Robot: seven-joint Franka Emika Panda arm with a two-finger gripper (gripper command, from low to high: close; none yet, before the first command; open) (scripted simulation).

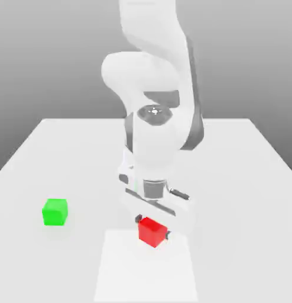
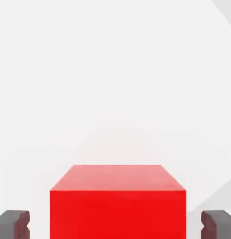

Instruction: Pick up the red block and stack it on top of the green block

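Observation:
The red block is a small plain cube near the front middle of the white table. My gripper comes straight down over it, with a dark fingertip beside each of two opposite sides, not yet shut on it. In the hand view the red block lies between the two dark fingers, close up. It rests on the table. The green block sits on the table toward the exterior view's left, well apart from the gripper.
A paler rectangular patch marks the table surface under and in front of the red block. The white arm rises behind the gripper at the table's middle. Bare table lies between the two blocks.

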